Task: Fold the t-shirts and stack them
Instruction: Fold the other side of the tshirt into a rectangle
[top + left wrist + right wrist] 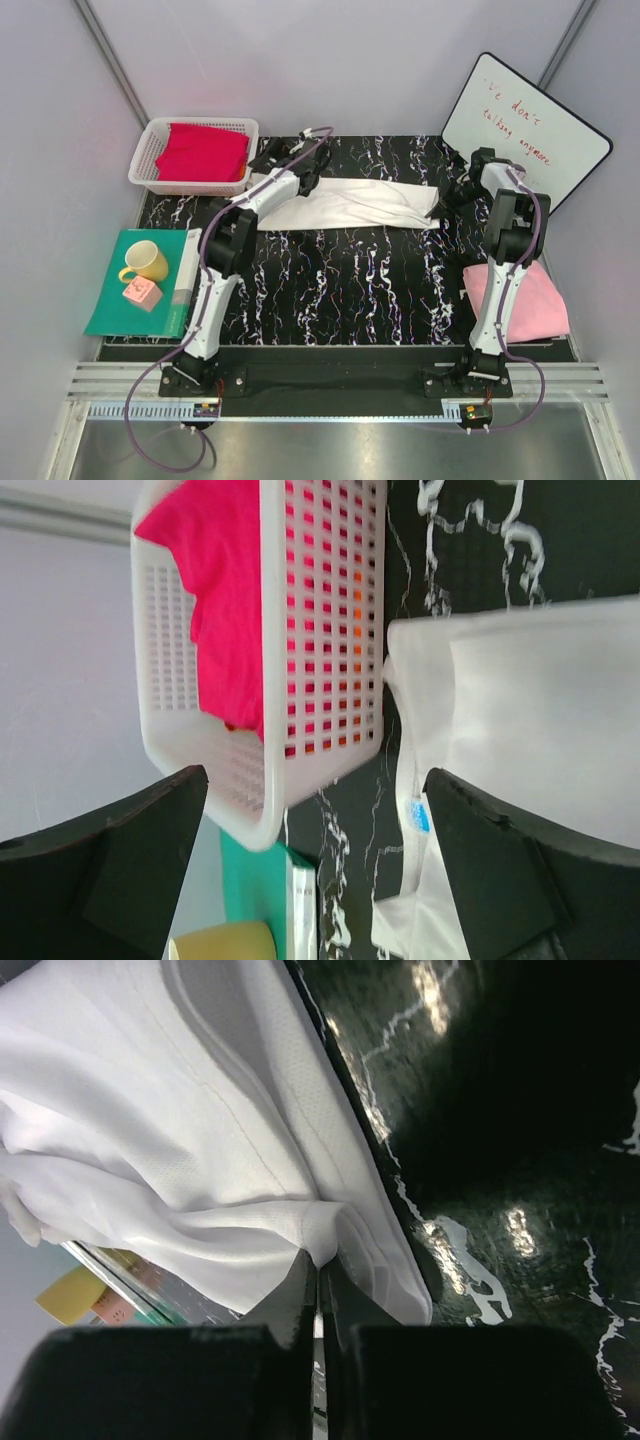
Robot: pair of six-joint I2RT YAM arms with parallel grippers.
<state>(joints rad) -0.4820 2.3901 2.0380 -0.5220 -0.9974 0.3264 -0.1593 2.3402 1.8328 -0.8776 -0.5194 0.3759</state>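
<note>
Step in hand, as you may judge it: folding of the white t-shirt (350, 205), which lies as a long, partly gathered band across the upper middle of the tabletop (350, 290) in the top view. The pale pink t-shirt (525, 300) lies at the right edge of that frame, beside the right arm; you cannot tell whether it is folded. The crimson t-shirt (205, 152) sits in the white basket (146, 160) at upper left. No stack exists yet, so the task reads as early.

Right end effector (320, 1270): fingers pressed together, pinching a rolled fold of the white cloth at the right end of the band. Its wrist view shows the cloth running up and to the left from the pinch, over the dark tabletop.

Left end effector (315, 780): fingers spread wide, nothing between them. It is at the left end of the band, by the collar, where the blue neck label (420, 815) shows. The finger at the lower right of its wrist view overlaps the white cloth, but you cannot tell whether it touches.

Next move, as a judgement: bring the left fingers down onto the collar end and close them, so that both ends are held before you lift and fold. Watch that the open finger nearest the basket does not catch its wall.
</note>
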